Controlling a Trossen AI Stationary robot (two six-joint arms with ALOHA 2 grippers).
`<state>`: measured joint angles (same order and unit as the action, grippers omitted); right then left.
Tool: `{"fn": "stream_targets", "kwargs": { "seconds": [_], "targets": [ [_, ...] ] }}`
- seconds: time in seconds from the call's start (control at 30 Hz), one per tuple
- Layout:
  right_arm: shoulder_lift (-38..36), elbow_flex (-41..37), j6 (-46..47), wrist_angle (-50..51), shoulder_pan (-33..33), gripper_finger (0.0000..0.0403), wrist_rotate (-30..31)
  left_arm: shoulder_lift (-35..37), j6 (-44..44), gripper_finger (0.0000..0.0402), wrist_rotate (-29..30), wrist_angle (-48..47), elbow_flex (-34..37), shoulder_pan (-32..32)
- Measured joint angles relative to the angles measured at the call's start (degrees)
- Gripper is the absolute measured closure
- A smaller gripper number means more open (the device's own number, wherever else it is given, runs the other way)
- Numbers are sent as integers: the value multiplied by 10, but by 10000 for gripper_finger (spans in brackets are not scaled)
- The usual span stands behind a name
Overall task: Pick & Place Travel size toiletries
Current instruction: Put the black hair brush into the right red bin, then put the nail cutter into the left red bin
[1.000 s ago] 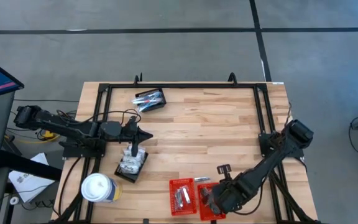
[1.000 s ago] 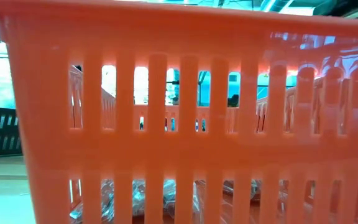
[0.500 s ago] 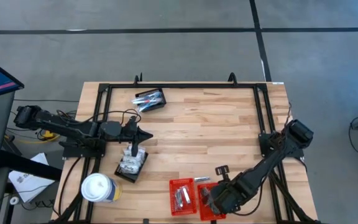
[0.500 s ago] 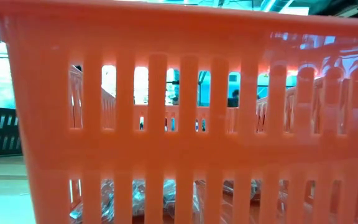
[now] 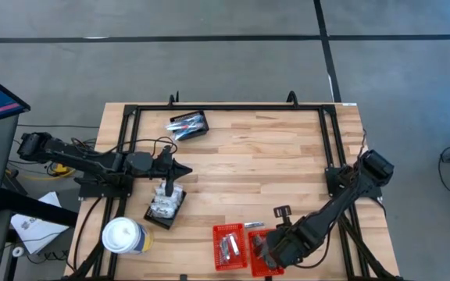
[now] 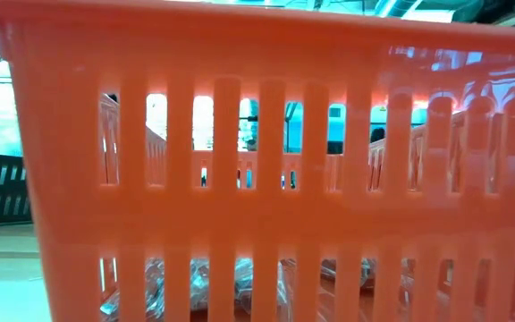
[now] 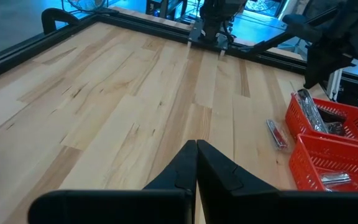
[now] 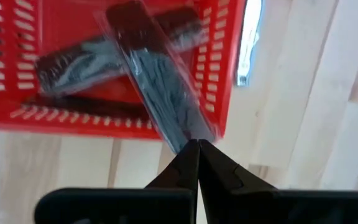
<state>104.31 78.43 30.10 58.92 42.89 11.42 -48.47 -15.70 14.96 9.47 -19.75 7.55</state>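
Almost nothing has shifted since the earlier frames: only the small black part on the right arm's wrist, beside the red baskets, has moved a little, out and back, while both arms and every item lie as before.

At the lower centre of the high view, the right claw hangs over the right-hand red basket, its fingers pressed together. In the right wrist view the closed fingertips meet at the near end of a clear-wrapped grey packet, which leans out over the basket's rim; whether the tips actually pinch the wrapper cannot be told. Darker sticks lie crosswise in the basket beneath it. A thin item lies loose on the bench just beside the baskets. The left-hand red basket holds silvery pieces.

At the left of the high view, the left claw is shut and empty, held well up and pointing sideways over bare bench, past a black basket filled with white wrapped packets. Another black basket of toiletries sits at the upper left of the bench. A white lidded cup stands at the lower left corner.
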Motion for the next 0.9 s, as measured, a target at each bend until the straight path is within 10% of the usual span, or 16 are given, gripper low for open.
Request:
{"fn": "stream_targets", "kwargs": {
  "seconds": [0.9],
  "targets": [
    [19, 2, -17, -2, -7, 403, -21, 0, 0, 401, -1, 0, 0, 0]
  ]
}}
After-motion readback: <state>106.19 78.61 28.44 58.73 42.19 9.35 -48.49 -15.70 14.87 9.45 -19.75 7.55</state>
